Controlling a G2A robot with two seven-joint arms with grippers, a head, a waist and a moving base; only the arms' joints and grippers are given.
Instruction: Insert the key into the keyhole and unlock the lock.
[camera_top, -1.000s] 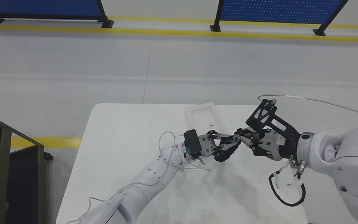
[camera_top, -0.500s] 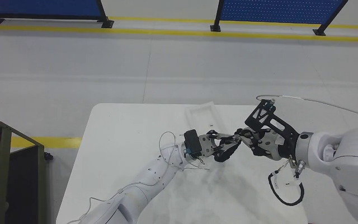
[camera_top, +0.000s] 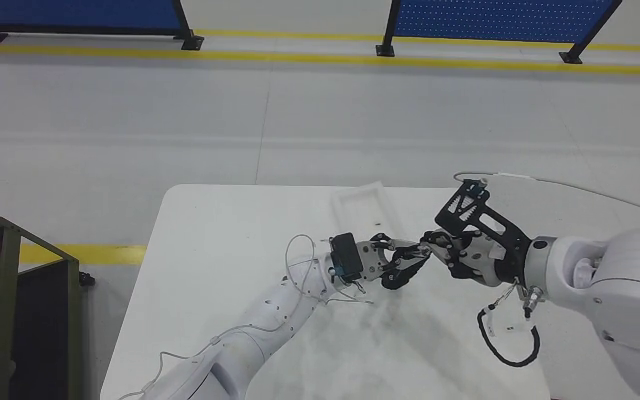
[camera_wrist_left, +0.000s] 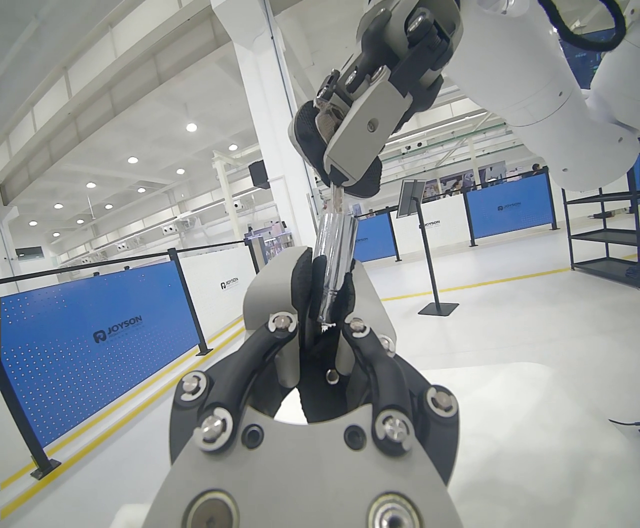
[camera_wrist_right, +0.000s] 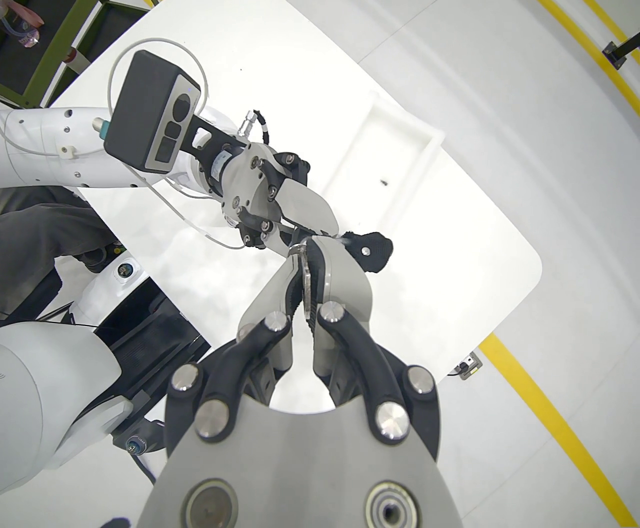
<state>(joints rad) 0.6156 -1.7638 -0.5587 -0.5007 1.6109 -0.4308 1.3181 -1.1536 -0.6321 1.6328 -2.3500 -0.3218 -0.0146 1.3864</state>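
There, the white table (camera_top: 200, 260) carried a shallow white tray (camera_top: 358, 189) near its far edge. Over the table, the two grippers met tip to tip. The left gripper (camera_wrist_left: 320, 265) was clamped on a chrome cylinder lock (camera_wrist_left: 336, 240), whose free end pointed at the other arm. The right gripper (camera_wrist_right: 309, 247) was pinched flat on the head of a metal key (camera_wrist_left: 338, 197). The key's blade reached the cylinder's end face; how deep it sat in the keyhole could not be told.
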